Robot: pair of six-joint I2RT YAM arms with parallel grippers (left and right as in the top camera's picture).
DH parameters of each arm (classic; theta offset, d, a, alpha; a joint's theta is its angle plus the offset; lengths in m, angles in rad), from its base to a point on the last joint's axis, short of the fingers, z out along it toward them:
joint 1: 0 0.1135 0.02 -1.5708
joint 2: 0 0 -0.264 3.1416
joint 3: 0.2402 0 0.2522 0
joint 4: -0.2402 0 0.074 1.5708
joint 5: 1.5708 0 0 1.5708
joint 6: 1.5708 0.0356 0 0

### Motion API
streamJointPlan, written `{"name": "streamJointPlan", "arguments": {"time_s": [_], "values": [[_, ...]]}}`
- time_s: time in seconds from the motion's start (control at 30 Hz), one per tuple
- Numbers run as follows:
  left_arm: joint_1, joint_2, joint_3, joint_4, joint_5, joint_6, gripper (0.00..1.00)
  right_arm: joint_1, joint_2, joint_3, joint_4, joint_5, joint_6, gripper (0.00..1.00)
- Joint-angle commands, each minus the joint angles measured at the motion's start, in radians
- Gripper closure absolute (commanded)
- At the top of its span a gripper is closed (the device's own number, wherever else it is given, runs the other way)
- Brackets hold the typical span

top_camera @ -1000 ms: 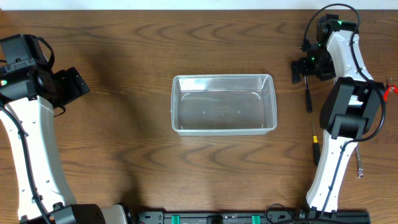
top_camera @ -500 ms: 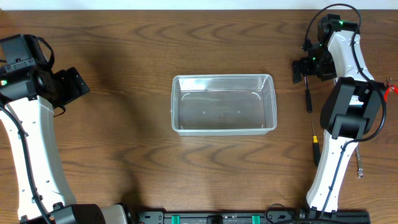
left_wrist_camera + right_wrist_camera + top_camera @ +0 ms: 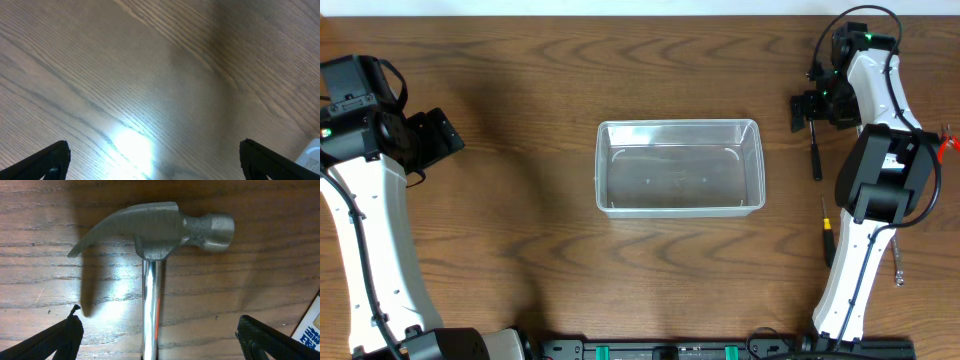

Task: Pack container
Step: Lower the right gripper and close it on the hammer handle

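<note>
The container (image 3: pixel 677 124), a clear shallow plastic bin, stands empty at the table's middle. A claw hammer (image 3: pixel 160 229) with a steel head and shiny shaft lies on the wood at the far right. In the overhead view its dark handle (image 3: pixel 815 155) sticks out toward the front. My right gripper (image 3: pixel 157 342) hovers over the shaft just behind the head, open, a finger on each side and not touching it. From above, that right gripper (image 3: pixel 807 108) hides the hammer's head. My left gripper (image 3: pixel 155 162) is open above bare wood, and the left gripper (image 3: pixel 438 138) stands far left of the container.
A yellow-and-black screwdriver (image 3: pixel 827 235) lies in front of the hammer, beside the right arm's base. A small metal tool (image 3: pixel 898 265) and something red (image 3: pixel 948 146) sit at the right edge. A blue-and-white box corner (image 3: pixel 312 325) shows near the hammer.
</note>
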Motion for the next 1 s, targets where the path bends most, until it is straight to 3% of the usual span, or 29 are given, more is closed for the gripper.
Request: {"name": "streamJointPlan", "arguments": {"time_s": [0.0,0.97], "values": [[0.002,-0.008,0.016,0.000,-0.008,0.006,0.02,-0.005,0.010,-0.008,0.002,-0.008,0.021,0.01],[0.002,-0.008,0.016,0.000,-0.008,0.006,0.02,-0.005,0.010,-0.026,0.010,-0.008,0.037,0.01]]}}
